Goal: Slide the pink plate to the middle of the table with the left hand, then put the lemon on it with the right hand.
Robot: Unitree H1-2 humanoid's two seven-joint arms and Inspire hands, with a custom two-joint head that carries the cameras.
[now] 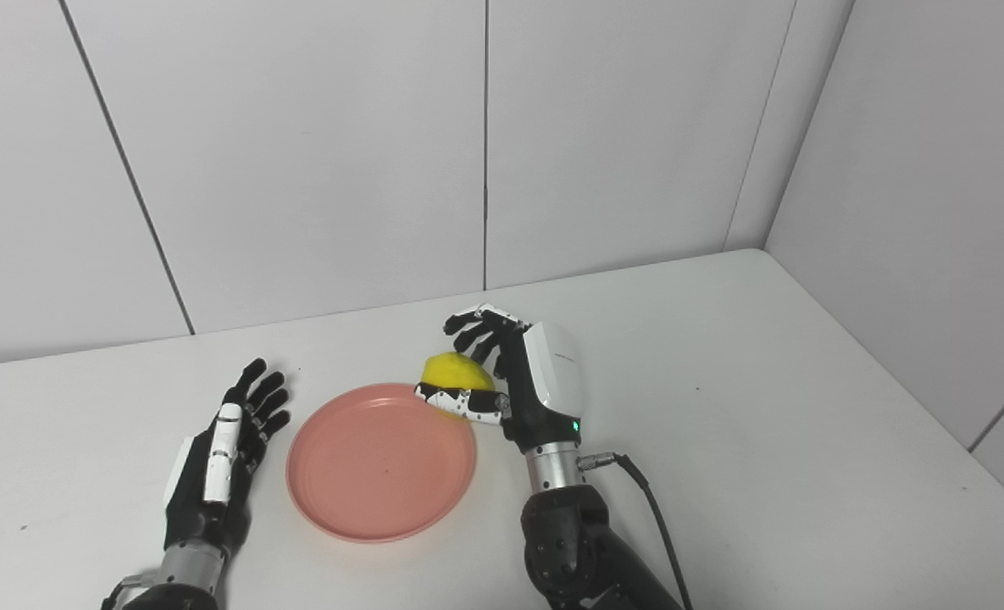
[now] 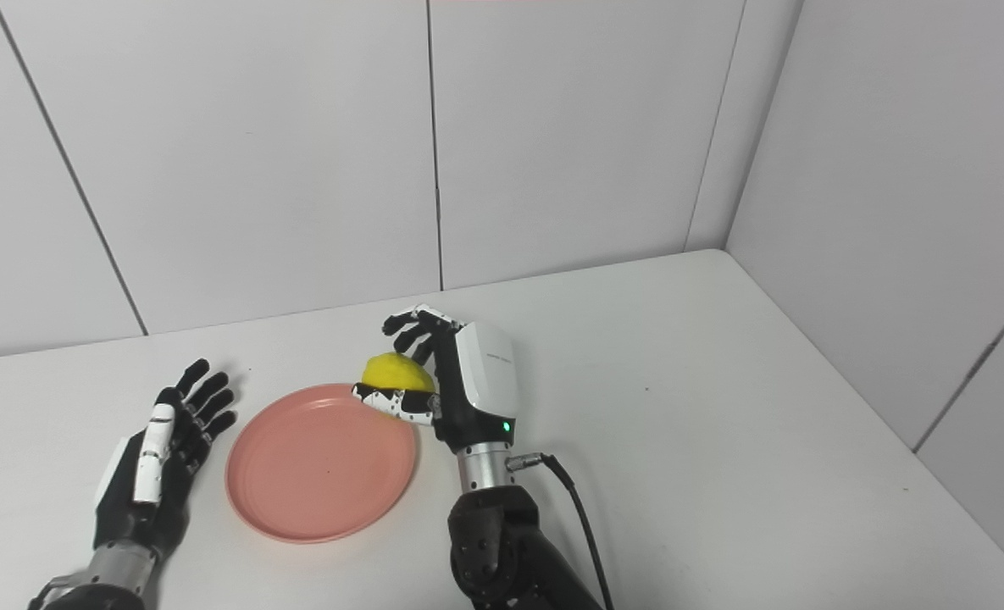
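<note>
Left eye view: right hand [image 1: 529, 381], fingers pinching the lemon [image 1: 453, 370], hovers at the pink plate [image 1: 380, 462] rim; next, carry inward and release; left hand [image 1: 226, 440] rests, fingers spread.

Pink plate [image 1: 381, 462]: salmon-pink all over, plain, one tiny dark speck near its middle. Lemon [image 1: 455, 370]: bright yellow. Right hand [image 1: 518, 373]: glossy white back shell, black fingers, thumb white with black spots, small green light at the wrist. Left hand [image 1: 222, 445]: black, with white strips along the back. Tabletop [image 1: 764, 407]: plain white. Wall panels [image 1: 298, 152]: pale grey, dark seams.
</note>
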